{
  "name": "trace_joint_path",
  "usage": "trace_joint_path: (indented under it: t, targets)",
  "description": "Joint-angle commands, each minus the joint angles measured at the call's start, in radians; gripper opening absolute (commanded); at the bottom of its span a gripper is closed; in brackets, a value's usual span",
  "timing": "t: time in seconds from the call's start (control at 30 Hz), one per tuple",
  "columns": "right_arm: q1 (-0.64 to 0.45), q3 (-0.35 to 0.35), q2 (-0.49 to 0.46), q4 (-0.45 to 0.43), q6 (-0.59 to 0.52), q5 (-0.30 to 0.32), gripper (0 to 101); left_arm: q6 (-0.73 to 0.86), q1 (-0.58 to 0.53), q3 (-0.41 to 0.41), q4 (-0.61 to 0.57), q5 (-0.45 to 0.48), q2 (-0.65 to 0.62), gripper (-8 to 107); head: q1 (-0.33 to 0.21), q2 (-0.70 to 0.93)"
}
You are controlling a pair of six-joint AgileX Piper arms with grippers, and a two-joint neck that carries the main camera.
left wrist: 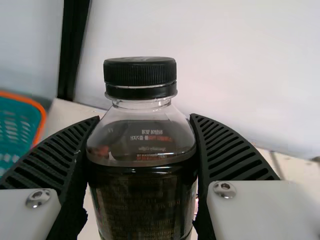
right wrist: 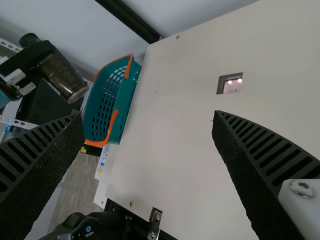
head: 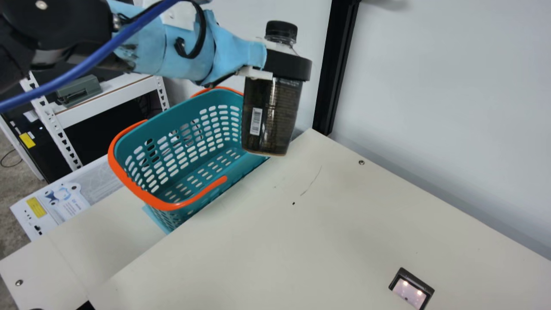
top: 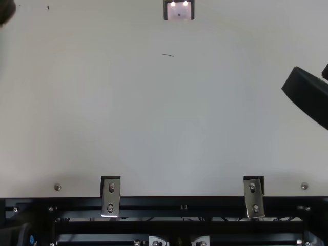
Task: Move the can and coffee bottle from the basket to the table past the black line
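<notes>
We held the coffee bottle (head: 272, 116) up near the basket (head: 181, 111)

Our left claw (head: 284, 64) gripped it from both sides, its black cap (head: 281, 30) uppermost. Our right claw (top: 309, 76) stood open, well apart from the basket.

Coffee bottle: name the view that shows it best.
The main view: the coffee bottle shows from cap to base there. The left wrist view is closer, mostly cap, shoulder and label. The right wrist view has it smaller, aslant. In the top view, a dark corner shape may be it.
</notes>
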Motion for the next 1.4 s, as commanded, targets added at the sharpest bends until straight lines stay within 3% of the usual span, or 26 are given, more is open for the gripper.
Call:
trace_joint_path:
  t: [0.0, 0.3, 0.6, 0.93, 1.37]
  targets:
    - [0.000, 0.000, 0.000, 0.000, 0.000, 0.000, 101, -0.088, 0.017, -0.006, -0.052, 0.047, 0.001, 10, -0.035, 0.014]
    - [0.000, 0.000, 0.000, 0.000, 0.000, 0.000, 101, -0.284, 0.103, -0.009, -0.261, 0.180, -0.031, 10, -0.035, 0.014]
    - [0.000, 0.000, 0.000, 0.000, 0.000, 0.000, 101, -0.396, 0.134, 0.058, -0.382, 0.259, -0.121, 10, -0.035, 0.014]
    - [0.000, 0.000, 0.000, 0.000, 0.000, 0.000, 101, -0.493, 0.061, 0.109, -0.422, 0.242, -0.195, 10, -0.036, -0.003]
    - [0.000, 0.000, 0.000, -0.001, 0.000, 0.000, 101, -0.521, 0.026, 0.113, -0.422, 0.222, -0.203, 10, -0.037, -0.334]
